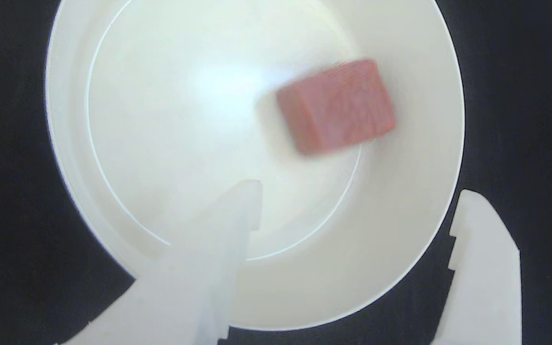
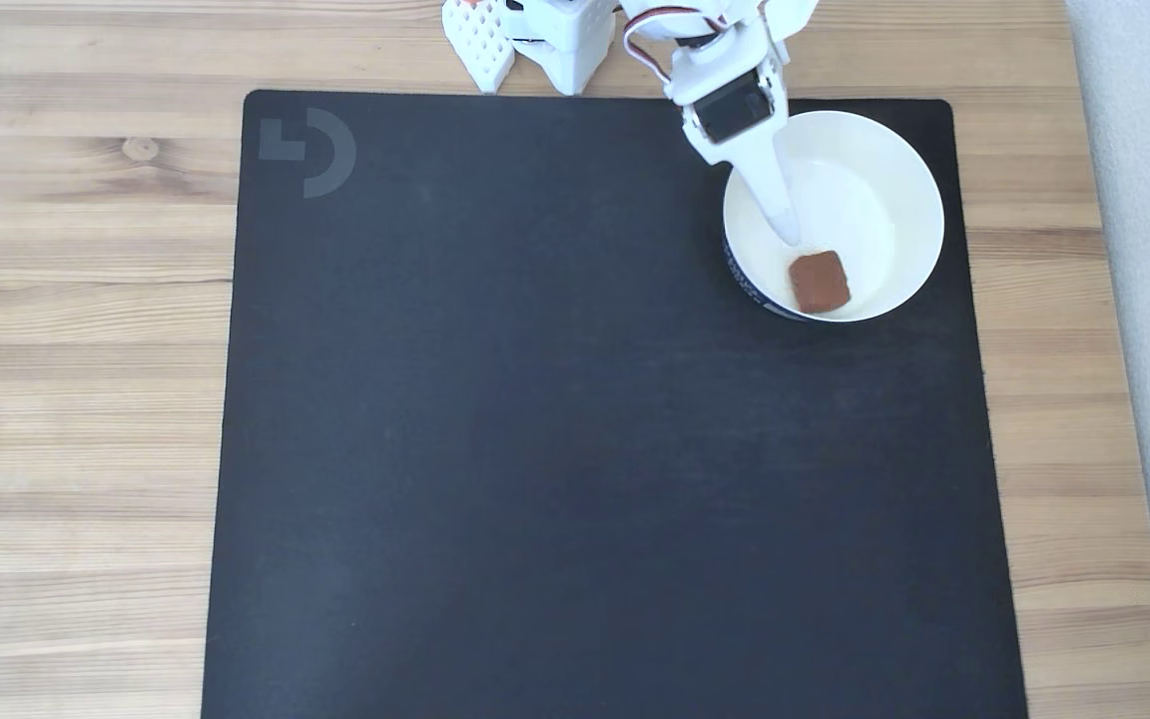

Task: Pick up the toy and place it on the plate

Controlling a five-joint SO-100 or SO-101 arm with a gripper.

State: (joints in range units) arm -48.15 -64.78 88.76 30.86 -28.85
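Toy [image 1: 336, 106] down in the plate [image 1: 415, 230], lying loose on the white floor toward the right side in the wrist view, blurred there, so maybe not fully settled; cannot tell. In the fixed view, toy [image 2: 820, 282] near the plate's [image 2: 909, 190] lower rim, just past the tip of the arm's long finger. Gripper [image 1: 357, 201] part open, nothing between the jaws: one finger over the plate floor, the other out beyond the rim above the black mat [image 1: 12, 191]. Gripper [image 2: 785, 225] hanging over the plate, apart from the toy as far as both views show. Judged from this, placement done and only the retreat left. Best handled by lifting straight up first, jaws kept apart, so neither finger clips the toy or hooks the rim on the way out. No sideways sweep until well clear of the wall: a nudge there could tip the dish or flick the piece onto the mat. Slow start worth it, given the blur on the toy. Mat [image 2: 535, 449] on a wooden table [image 2: 76, 399], plate at the mat's upper right corner in the fixed view, close to the arm's base [image 2: 555, 40], so a short pull-back ought to do.
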